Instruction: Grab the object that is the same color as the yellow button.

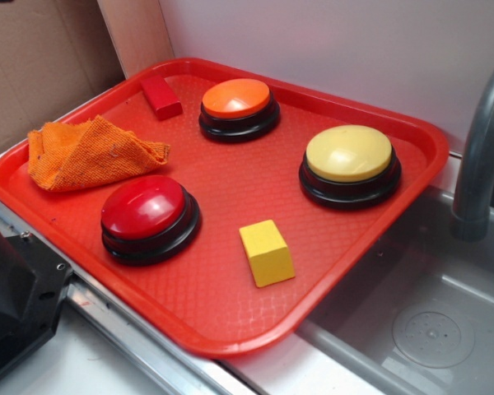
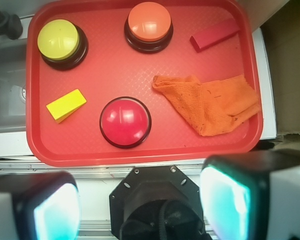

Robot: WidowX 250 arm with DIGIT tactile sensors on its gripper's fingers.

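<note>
Hovering well short of the red tray [image 2: 140, 150], gripper [image 2: 140, 205] is spread wide w/ nothing between the fingers [image 2: 225, 200]; both pads sit at the bottom of the wrist view, off the tray's near rim. Yellow block [image 2: 66, 105] lies on the tray, ahead and to the left of the fingers in the wrist view, just left of the red button [image 2: 125, 121] and below the yellow button [image 2: 58, 39]. Its long axis runs diagonal there, so some wrist rotation is prob needed before closing. Block stands apart from both buttons, w/ open room around it. Tray surface is textured plastic, flat. Orange cloth [image 2: 210, 102], orange button [image 2: 149, 21] and red block [image 2: 215, 34] are well away, on the other side of the red button.
</note>
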